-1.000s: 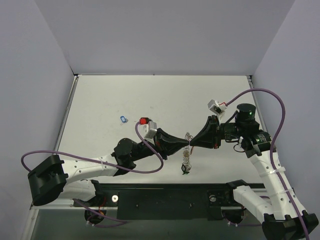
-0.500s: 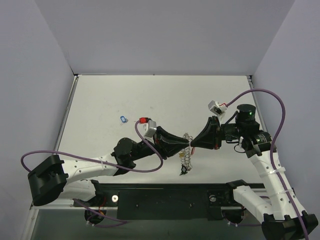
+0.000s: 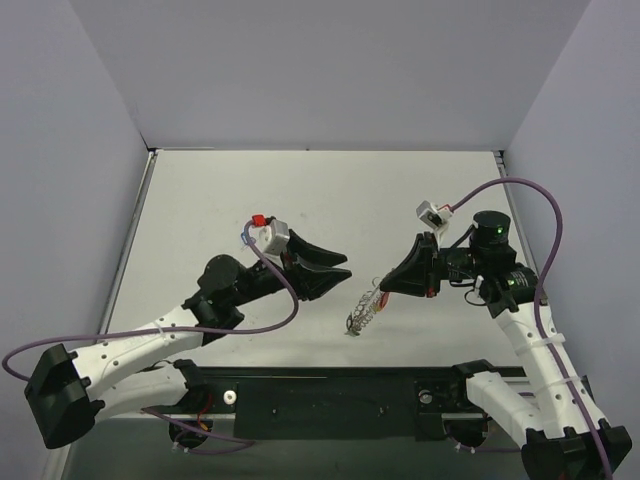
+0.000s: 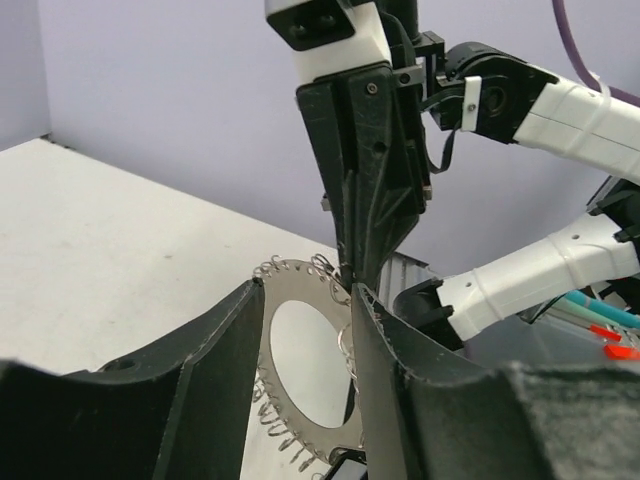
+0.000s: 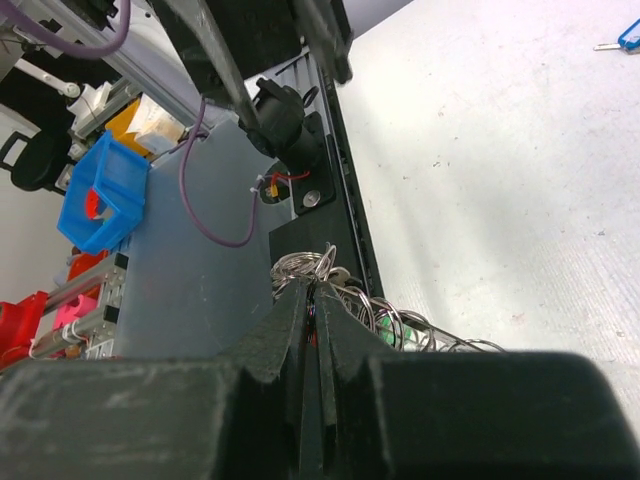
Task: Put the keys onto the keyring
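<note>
At mid-desk, I read the following from my console:

Keyring point(image 3: 365, 308): pinched at its upper rim by the right hand point(image 3: 379, 288); it hangs edge-on to the top camera, slanting down to the left (I cannot tell whether its low end touches the desk point(image 3: 200, 200)).
Right hand: fingers closed tight on the keyring rim.
Left hand point(image 3: 346, 267): fingers about half open, holding nothing, near the keyring but apart from it.
Blue-tagged key point(image 5: 628, 38): flat on the desk, well apart from the keyring.

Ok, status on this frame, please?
Left gripper open, short of keyring. Right gripper shut on keyring rim. Blue key loose on table. No obstruction seen.
</note>
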Robot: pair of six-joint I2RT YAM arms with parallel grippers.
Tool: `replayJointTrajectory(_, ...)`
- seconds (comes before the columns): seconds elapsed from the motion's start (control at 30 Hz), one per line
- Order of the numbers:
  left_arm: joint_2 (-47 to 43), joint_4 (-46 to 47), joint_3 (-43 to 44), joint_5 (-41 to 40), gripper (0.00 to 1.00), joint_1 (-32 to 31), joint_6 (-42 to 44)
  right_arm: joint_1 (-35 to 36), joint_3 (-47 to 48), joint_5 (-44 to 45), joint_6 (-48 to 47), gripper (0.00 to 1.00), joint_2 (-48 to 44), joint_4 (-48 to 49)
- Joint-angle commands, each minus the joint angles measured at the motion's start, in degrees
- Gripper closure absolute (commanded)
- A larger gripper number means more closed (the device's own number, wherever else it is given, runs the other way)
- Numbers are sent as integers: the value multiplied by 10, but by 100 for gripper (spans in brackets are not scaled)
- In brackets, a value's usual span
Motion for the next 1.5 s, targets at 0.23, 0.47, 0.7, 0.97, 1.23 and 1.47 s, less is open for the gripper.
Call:
replayJointTrajectory(0.23,62,-263,184,260,36,93,112,8,-26,-18,65,100,16,104)
replayJointTrajectory(0.47,173,-272,280,413,36,101,133,11,-34,-18,68,100,15,109)
replayJointTrajectory(0.7,251,-161,321,519,35,101,25,16,-38,-19,68,100,12,111)
replayJointTrajectory(0.97,276,-220,343,516,41,100,56,18,-40,-19,68,100,10,111)
replayJointTrajectory(1.23,306,-463,421,466,48,86,227,19,-41,-19,68,100,10,111)
replayJointTrajectory(1.47,318,-554,446,464,51,78,298,19,-41,-19,68,100,9,111)
